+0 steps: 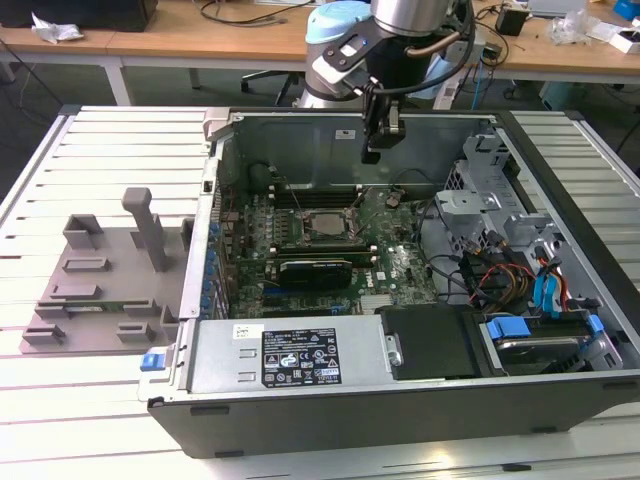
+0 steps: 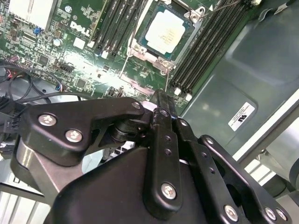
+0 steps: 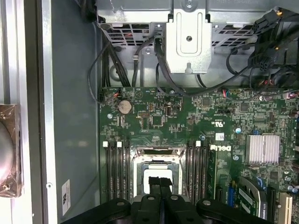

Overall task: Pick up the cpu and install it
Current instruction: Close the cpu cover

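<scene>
Hand (image 1: 372, 152) vertical above the cpu (image 2: 164, 31)

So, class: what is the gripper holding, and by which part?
Nothing: the gripper has its jaws closed on each other, and the cpu lies in its socket.

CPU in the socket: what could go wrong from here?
1. The cpu lies in its socket, whose hinged frame looks open; a nudge from the gripper, jaws shut, could shift it.
2. Black cables lie beside the motherboard; the arm could snag them.
</scene>
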Robot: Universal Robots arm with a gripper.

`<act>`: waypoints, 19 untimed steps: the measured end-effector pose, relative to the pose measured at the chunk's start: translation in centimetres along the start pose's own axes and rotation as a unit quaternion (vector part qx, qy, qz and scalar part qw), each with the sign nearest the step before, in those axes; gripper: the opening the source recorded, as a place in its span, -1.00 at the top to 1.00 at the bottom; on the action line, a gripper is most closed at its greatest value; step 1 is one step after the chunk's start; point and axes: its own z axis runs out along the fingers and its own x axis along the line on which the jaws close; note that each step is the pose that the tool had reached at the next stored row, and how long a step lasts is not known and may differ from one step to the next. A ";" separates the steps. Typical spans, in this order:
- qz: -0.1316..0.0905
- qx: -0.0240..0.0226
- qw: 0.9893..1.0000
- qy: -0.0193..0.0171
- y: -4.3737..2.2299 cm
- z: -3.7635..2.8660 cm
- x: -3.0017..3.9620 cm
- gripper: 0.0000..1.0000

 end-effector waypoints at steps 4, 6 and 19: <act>0.000 0.000 1.000 0.000 0.03 0.55 -0.01 0.79; 0.000 0.000 1.000 0.000 0.04 0.85 -0.01 0.79; 0.000 0.001 1.000 0.000 0.29 2.56 -0.03 0.79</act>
